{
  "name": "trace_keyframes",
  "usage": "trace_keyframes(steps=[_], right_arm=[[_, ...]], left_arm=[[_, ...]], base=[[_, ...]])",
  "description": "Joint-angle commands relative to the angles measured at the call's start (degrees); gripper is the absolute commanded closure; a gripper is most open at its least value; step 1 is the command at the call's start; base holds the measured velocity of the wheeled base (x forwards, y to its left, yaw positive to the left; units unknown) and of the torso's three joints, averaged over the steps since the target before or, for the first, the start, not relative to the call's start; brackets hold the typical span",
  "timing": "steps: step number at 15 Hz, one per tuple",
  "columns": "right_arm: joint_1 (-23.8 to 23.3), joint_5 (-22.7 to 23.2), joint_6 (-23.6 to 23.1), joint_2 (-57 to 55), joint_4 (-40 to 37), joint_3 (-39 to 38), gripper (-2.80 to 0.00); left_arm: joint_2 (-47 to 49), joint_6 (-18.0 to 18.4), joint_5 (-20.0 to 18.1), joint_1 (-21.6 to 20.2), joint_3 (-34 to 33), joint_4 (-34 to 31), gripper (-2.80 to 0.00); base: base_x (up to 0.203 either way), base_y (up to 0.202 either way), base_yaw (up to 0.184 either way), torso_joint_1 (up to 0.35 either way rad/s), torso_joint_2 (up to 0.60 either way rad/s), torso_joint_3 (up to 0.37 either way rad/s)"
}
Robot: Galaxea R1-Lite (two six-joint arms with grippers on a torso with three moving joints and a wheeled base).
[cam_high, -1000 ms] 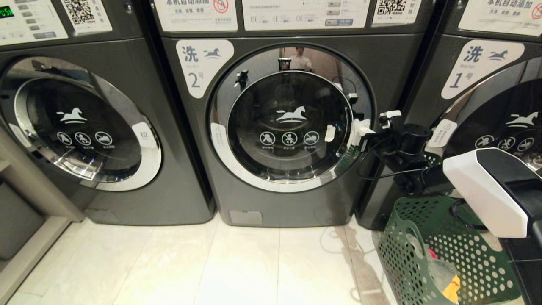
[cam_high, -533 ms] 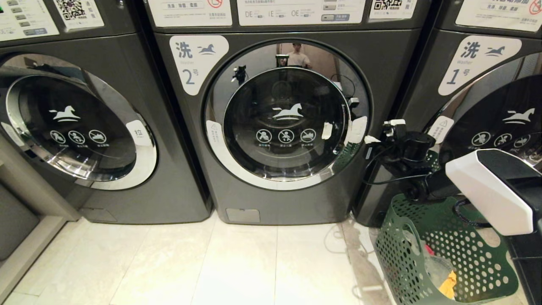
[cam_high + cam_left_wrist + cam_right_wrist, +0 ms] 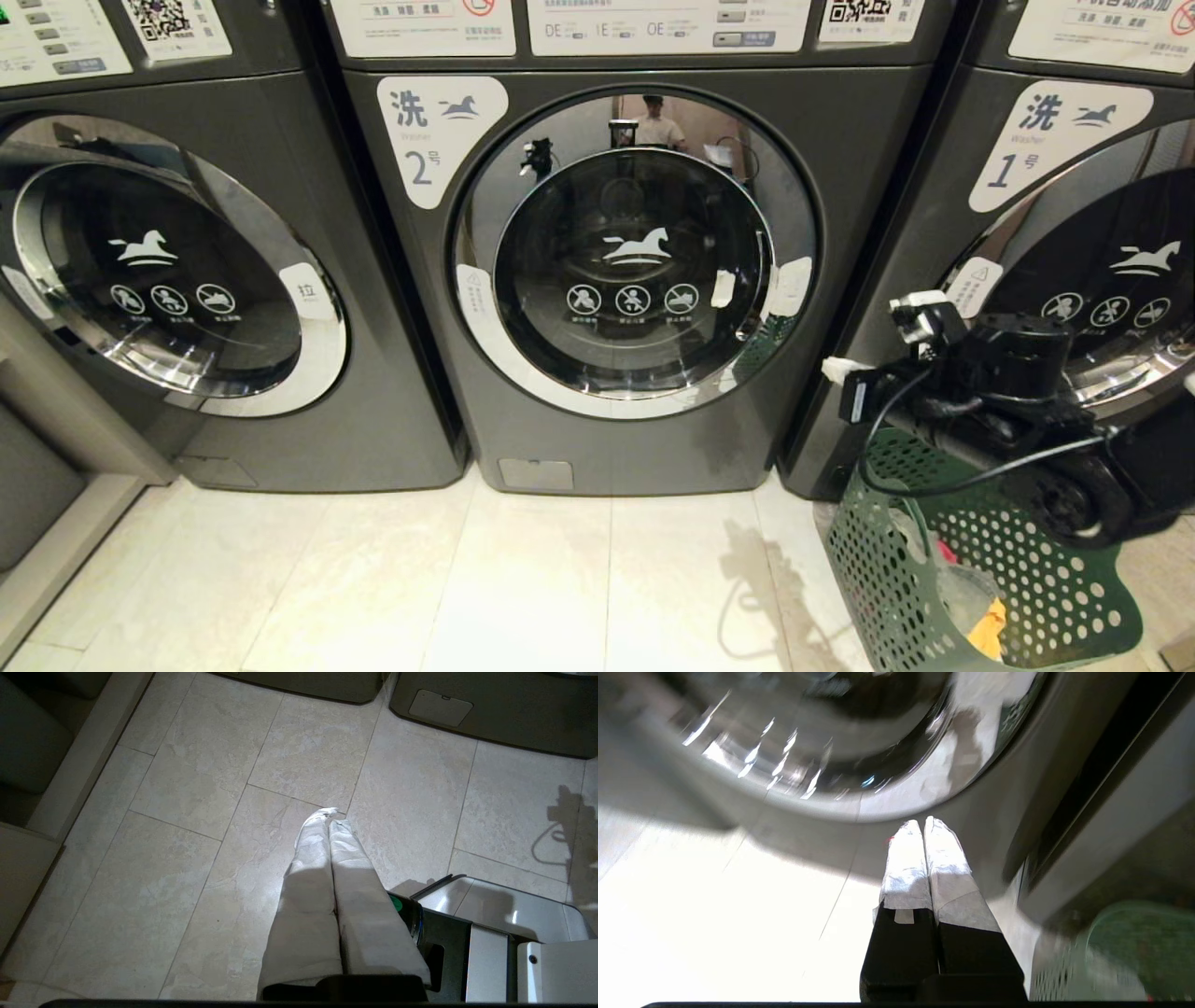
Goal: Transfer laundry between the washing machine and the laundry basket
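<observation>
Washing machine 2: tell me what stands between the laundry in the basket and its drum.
The round glass door of the washing machine is shut, closing off the drum. The laundry lies in the green basket on the floor to the machine's right. The right pincer hangs shut and empty above the basket.

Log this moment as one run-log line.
washing machine: door closed | laundry basket: holds laundry | right gripper: shut, empty | left gripper: shut, over floor

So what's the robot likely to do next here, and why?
Probably draw its right hand farther away from the door: the washing machine is closed, the laundry basket holds clothes, and that hand is shut, empty, above the basket.
</observation>
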State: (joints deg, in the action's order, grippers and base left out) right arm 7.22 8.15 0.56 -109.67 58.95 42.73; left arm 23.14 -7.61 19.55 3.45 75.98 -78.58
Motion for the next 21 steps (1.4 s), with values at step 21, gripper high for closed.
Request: trace_keyframes(steps=[21], right_arm=[[-3.38, -8.90, -2.19, 92.53, -62.70, -41.18, 0.00]], left_arm=[[-23.04, 11.59, -20.52, -3.72, -70.96, 65.27, 0.00]], base=[[0.000, 0.000, 0.000, 0.000, 0.00, 0.000]])
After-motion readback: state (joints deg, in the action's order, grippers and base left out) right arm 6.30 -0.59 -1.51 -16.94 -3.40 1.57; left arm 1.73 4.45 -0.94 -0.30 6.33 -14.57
